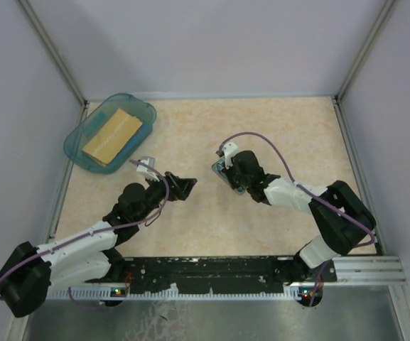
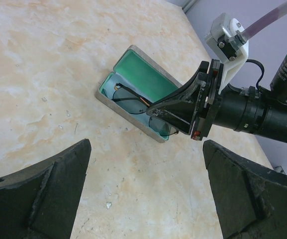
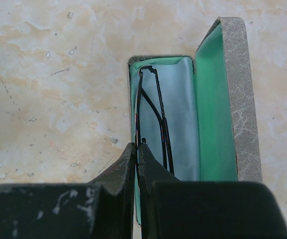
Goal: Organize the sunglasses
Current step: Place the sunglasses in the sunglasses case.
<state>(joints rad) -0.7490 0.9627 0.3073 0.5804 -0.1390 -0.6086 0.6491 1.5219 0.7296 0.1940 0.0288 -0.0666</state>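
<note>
Over near the middle of the tabletop [image 1: 261, 128] sits the case [image 3: 210, 109], lid flipped open. The sunglasses [image 3: 152, 107] are lying down in its green-lined base and look folded. Their long axis runs with the length of the case, straight away from the right hand [image 3: 137, 149]. That hand is halfway along the case, with its two fingers pressed together right by the frame wire at the rim. Honestly can't tell if a bit of wire is pinched in there or if it's closed on nothing, the wire's too thin. So the middle of the glasses is right at those tips, and the lid stands along the far long side. The left hand [image 1: 187, 187] is off to the left, apart from the case, spread wide, holding nothing and aimed across at it. The right arm is clearly the nearer one. My guess is what's left is backing out without dragging the frame, then tipping the lid over. That swing goes across the short way, so the fingers want to be out of its path first. The surface is flat beige marbled stuff with a few specks, and it looks smooth enough for the case to slide if nudged. Otherwise there's just a blue tray [image 1: 77, 145] with a tan block [image 1: 112, 133] in the far-left corner, well away.
</note>
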